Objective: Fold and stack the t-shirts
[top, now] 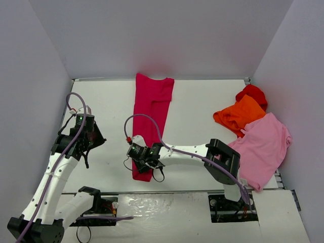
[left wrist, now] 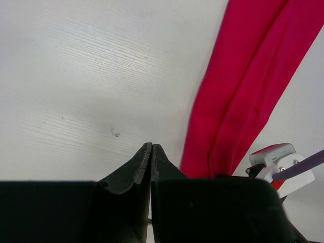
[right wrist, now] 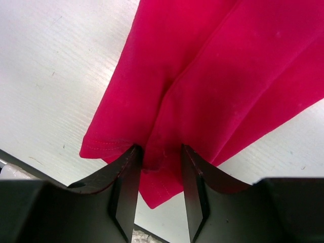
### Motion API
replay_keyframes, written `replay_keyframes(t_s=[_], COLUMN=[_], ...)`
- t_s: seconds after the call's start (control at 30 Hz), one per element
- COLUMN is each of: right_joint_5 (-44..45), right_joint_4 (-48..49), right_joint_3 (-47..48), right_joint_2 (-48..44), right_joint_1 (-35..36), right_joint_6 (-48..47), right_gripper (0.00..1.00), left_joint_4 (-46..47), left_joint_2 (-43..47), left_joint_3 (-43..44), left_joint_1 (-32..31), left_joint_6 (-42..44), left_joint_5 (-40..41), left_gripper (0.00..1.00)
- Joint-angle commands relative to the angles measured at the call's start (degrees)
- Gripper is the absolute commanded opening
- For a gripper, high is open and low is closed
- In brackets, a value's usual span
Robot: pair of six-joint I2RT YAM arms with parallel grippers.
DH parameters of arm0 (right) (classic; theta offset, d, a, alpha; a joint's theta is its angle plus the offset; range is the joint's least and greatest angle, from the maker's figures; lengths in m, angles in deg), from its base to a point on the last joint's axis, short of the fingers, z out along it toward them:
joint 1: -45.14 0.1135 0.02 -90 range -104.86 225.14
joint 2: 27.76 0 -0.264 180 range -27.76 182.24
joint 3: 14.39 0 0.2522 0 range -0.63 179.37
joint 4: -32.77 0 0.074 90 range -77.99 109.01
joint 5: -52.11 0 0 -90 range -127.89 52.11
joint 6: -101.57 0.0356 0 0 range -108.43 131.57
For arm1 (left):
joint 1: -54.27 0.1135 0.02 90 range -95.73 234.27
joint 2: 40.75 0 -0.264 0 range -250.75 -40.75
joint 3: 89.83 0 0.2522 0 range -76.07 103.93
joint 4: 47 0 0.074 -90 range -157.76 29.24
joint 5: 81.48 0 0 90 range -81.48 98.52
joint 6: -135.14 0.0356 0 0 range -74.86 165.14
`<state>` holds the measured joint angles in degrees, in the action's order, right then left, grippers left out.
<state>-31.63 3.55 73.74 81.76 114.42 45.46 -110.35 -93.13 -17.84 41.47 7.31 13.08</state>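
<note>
White table fills the floor of a box with pale walls on three sides. On the left, the left gripper hangs over a bare part of the table. Its two black fingers are pressed tight together and hold nothing. Just to the right of it lies the raspberry-red shirt. It is folded into one long, thin strip that runs from the back wall down toward the arms. A fold line runs along its length. The right gripper is at the near end of this strip. Its fingers stand a little apart, one on each side of a bump of cloth at the hem. I cannot tell if they squeeze the cloth or just sit around it. Far over on the right, three more shirts lie in a loose heap. The bright red shirt is at the back. The orange shirt lies partly on top of it. The pale pink shirt is spread out nearest the arms, touching the orange one and reaching the table's right edge.
</note>
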Motion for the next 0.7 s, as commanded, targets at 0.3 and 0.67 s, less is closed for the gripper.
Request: replay_keyframes(t_s=[0.3,0.67], right_joint_5=[-0.37,-3.89], right_joint_4=[2.52,2.81], right_joint_3=[2.77,4.47], right_joint_2=[-3.27,-3.78], right_joint_1=[-3.48,-4.41], right_joint_6=[-1.95,-2.61], right_gripper=[0.33,0.33], left_joint_4=[1.14,1.23], left_joint_2=[0.10,-0.33], left_joint_3=[1.79,1.87], left_joint_1=[0.05,0.05], left_joint_6=[0.47,0.56], left_joint_5=[0.54,0.37], left_gripper=[0.00,0.00])
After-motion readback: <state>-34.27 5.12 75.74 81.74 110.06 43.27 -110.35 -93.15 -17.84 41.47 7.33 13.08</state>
